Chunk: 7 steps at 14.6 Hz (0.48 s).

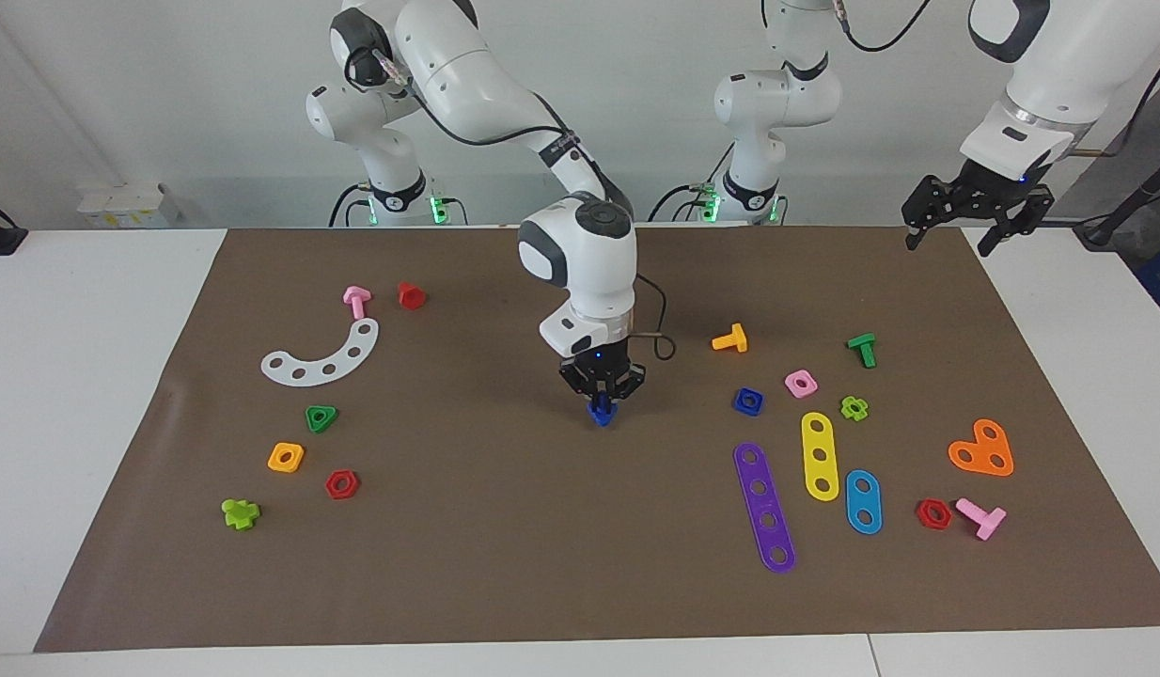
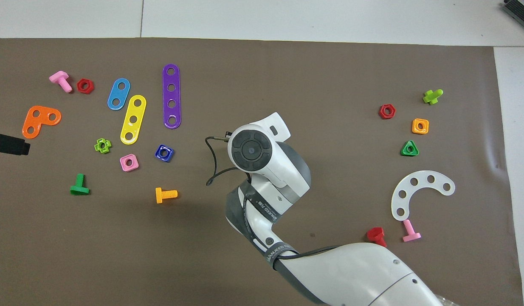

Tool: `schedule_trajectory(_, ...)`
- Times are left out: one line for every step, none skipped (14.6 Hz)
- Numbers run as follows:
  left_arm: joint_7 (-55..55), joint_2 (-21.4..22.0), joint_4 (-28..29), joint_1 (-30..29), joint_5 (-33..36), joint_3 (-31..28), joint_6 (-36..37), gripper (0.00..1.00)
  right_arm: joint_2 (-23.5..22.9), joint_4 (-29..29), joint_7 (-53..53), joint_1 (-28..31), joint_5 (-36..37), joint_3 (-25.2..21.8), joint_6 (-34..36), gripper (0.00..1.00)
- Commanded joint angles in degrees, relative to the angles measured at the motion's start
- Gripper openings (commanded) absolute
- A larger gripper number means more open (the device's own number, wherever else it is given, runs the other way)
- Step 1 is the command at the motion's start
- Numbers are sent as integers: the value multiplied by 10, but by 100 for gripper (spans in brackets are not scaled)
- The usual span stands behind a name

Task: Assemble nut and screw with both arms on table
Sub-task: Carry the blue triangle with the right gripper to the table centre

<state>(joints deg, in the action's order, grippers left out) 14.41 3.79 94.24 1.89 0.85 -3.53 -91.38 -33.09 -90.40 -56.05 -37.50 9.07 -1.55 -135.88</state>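
My right gripper (image 1: 601, 406) is shut on the dark blue screw (image 1: 600, 412), which hangs from its fingertips just above the middle of the brown mat (image 1: 580, 583). In the overhead view the right arm's wrist hides the screw. The dark blue nut (image 1: 748, 401) (image 2: 164, 153) lies flat on the mat toward the left arm's end, beside a pink square nut (image 1: 801, 383). My left gripper (image 1: 951, 240) hangs open and waiting, high over the mat's corner by the left arm's base; only a black tip of it (image 2: 9, 143) shows in the overhead view.
Around the blue nut lie an orange bolt (image 1: 730, 338), green bolt (image 1: 862, 349), purple strip (image 1: 764, 507), yellow strip (image 1: 820, 455) and blue strip (image 1: 863, 501). Toward the right arm's end lie a white curved plate (image 1: 322, 354), orange nut (image 1: 286, 457) and red nut (image 1: 341, 484).
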Motion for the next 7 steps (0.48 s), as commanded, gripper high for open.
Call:
schedule_trajectory(5,20,24,-8,7,4,9,100,-14,15,-25,-3,14,-1,-9,0)
schedule_trajectory(1,24,29,-9,7,4,8,100,-13,12,-25,-3,13,-1,-9,0)
schedule_trajectory(-1,24,34,-9,7,4,6,100,-13,10,-27,-3,11,-1,-9,30)
schedule_trajectory(-2,29,41,-8,7,4,4,100,-13,7,-30,-5,12,-1,-14,99)
schedule_trajectory(-2,36,57,-8,7,4,2,100,-12,4,-36,-6,12,-1,-18,100)
schedule_trajectory(-3,43,73,-8,7,4,-4,100,-11,5,-40,-6,13,-1,-17,100)
schedule_trajectory(-11,48,88,-8,7,4,-21,100,-11,10,-42,-6,14,-1,-11,100)
